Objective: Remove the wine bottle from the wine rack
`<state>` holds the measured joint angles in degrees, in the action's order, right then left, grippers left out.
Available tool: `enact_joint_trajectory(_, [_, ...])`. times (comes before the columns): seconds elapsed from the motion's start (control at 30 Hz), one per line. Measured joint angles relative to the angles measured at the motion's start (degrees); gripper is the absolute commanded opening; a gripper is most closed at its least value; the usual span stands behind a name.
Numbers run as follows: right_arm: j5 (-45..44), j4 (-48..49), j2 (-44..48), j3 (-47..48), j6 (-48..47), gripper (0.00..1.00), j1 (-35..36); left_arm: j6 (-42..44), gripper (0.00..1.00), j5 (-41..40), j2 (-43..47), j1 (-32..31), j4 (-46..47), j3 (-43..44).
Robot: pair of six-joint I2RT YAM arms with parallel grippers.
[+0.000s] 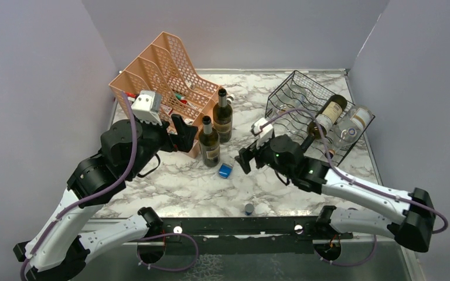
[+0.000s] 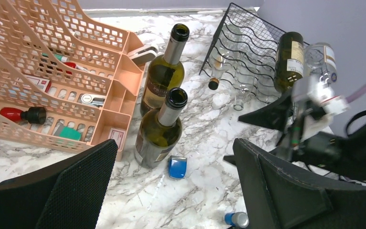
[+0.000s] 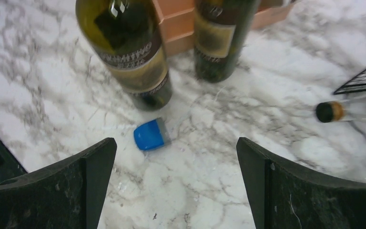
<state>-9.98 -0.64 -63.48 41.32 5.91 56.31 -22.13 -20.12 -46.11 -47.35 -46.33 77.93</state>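
The dark bottle (image 1: 328,111) lies atop the rack (image 1: 290,93), while the right gripper (image 1: 245,159), fingers spread wide and empty, hovers left of the rack; best approach the neck squarely, clamp firmly, lift clear of the wires.

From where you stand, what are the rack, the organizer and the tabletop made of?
Rack: thin black wire, likely painted metal. Organizer: peach moulded mesh, looks plastic, matte. Tabletop: grey-veined white, faint sheen; marble or printed laminate, unclear.
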Motion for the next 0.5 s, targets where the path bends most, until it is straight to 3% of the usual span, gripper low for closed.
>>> enact_joint_trajectory(0.27, [-12.68, -11.78, 8.07, 9.75, 0.07, 1.0, -3.74, 0.44, 0.99, 1.97, -1.33, 0.0, 3.43, 0.0])
enact_joint_trajectory(0.5, [-8.02, -17.9, 2.32, 18.18, 3.5, 1.0, -23.52, 0.33, 0.99, 4.68, -1.51, -0.02, 5.53, -2.08])
